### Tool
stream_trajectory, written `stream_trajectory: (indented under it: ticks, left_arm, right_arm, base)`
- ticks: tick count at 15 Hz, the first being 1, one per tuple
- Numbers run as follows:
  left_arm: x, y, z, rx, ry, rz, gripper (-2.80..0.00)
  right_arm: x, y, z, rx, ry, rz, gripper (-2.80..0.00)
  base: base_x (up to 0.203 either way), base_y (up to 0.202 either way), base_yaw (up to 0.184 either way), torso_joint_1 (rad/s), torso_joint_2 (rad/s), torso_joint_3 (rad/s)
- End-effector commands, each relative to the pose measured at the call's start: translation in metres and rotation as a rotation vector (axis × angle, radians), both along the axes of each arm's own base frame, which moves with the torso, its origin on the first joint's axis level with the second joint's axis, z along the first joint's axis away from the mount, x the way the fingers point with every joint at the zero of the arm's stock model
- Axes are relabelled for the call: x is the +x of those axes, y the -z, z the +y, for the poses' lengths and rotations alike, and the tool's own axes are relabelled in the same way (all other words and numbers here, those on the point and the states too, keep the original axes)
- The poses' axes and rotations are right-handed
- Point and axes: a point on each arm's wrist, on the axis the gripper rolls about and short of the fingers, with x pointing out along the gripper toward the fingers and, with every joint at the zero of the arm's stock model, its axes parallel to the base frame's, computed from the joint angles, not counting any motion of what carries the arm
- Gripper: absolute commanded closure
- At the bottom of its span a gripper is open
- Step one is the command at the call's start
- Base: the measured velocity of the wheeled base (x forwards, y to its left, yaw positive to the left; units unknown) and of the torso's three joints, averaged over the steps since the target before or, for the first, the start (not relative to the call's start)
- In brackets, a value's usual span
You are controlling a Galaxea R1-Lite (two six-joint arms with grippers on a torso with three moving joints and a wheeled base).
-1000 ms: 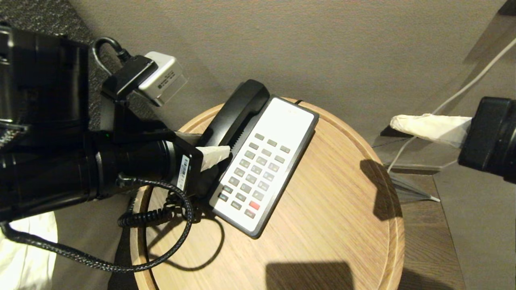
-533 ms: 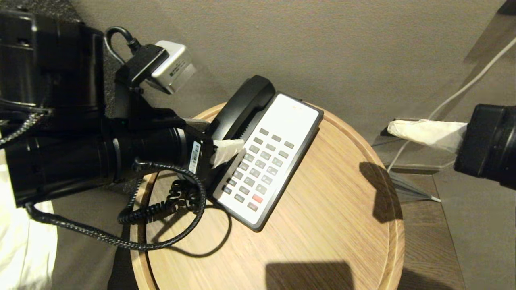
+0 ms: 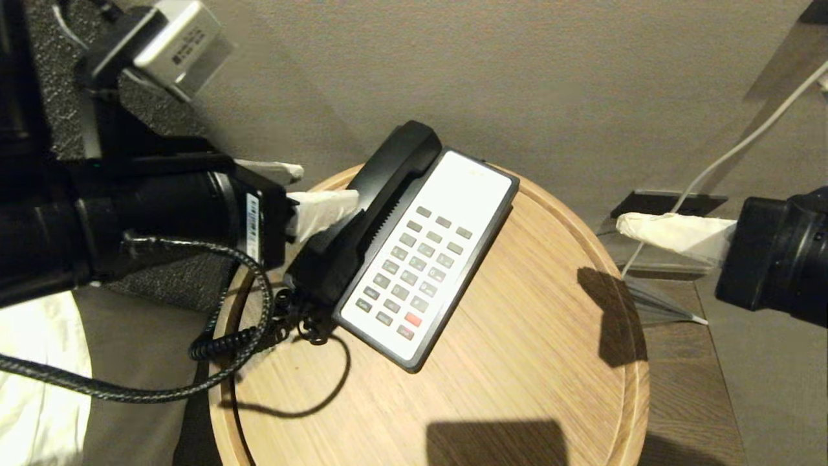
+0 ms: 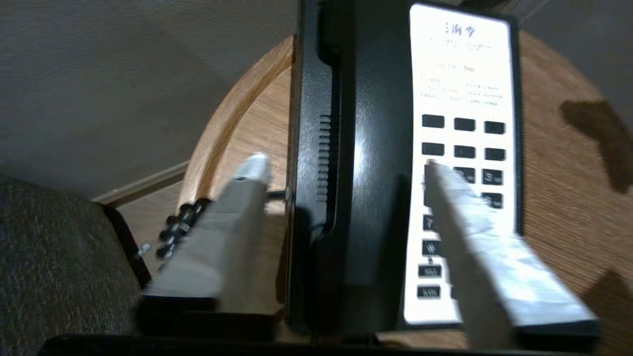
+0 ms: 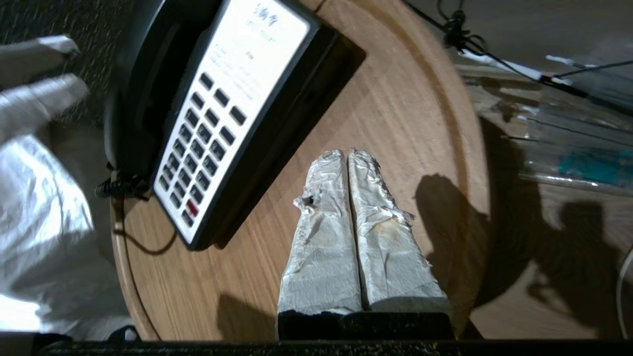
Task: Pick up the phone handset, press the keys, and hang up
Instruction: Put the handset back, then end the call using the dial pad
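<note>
The glossy black phone handset (image 3: 381,194) lies in the cradle along the left side of the phone base, whose white face carries the keys (image 3: 420,259). Its coiled cord (image 3: 239,340) hangs over the table's left edge. My left gripper (image 3: 326,186) is open just left of the handset. In the left wrist view the left gripper (image 4: 343,165) has one finger on each side of the handset (image 4: 376,148), with gaps on both sides. Off the table's right edge my right gripper (image 3: 621,223) hovers; the right wrist view shows this gripper (image 5: 347,154) shut and empty.
The phone sits on a round wooden table (image 3: 517,388) with a raised rim. A clear stand (image 3: 653,259) and a white cable (image 3: 744,145) are at the right beyond the table. White fabric (image 3: 39,388) lies at the lower left. A wall runs behind.
My left gripper has opened and drawn back to the left, off the handset's lower part. The handset's lower end now shows on the base. The right arm has barely shifted.
</note>
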Motion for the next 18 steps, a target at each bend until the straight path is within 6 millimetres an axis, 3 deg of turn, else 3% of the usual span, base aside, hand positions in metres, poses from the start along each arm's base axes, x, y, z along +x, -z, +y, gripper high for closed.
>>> stream_trajectory:
  ticks: [1, 6, 11, 14, 18]
  left_arm:
    - [-0.027, -0.014, 0.024, -0.081, -0.008, -0.048, 0.00]
    - [-0.082, -0.018, 0.074, -0.327, -0.083, -0.057, 0.00]
    - [-0.132, 0.002, 0.120, -0.598, -0.114, -0.034, 0.00]
    - [-0.152, 0.010, 0.135, -0.665, -0.073, -0.058, 0.00]
    - [-0.157, 0.018, 0.137, -0.697, -0.068, -0.036, 0.00]
  right_arm:
    - [-0.001, 0.001, 0.008, 0.001, -0.063, 0.004, 0.00]
    - [-0.003, -0.001, 0.054, 0.068, -0.285, 0.007, 0.00]
    - [0.019, 0.021, 0.103, 0.020, -0.327, 0.080, 0.00]
    - [0.028, 0.038, 0.116, -0.034, -0.312, 0.114, 0.00]
    - [0.030, 0.044, 0.121, -0.045, -0.325, 0.133, 0.00]
  base:
    - [0.000, 0.000, 0.000, 0.000, 0.00, 0.000]
    - [0.000, 0.000, 0.000, 0.000, 0.00, 0.000]
    - [0.000, 0.000, 0.000, 0.000, 0.00, 0.000]
    - [0.000, 0.000, 0.000, 0.000, 0.00, 0.000]
    - [0.000, 0.000, 0.000, 0.000, 0.00, 0.000]
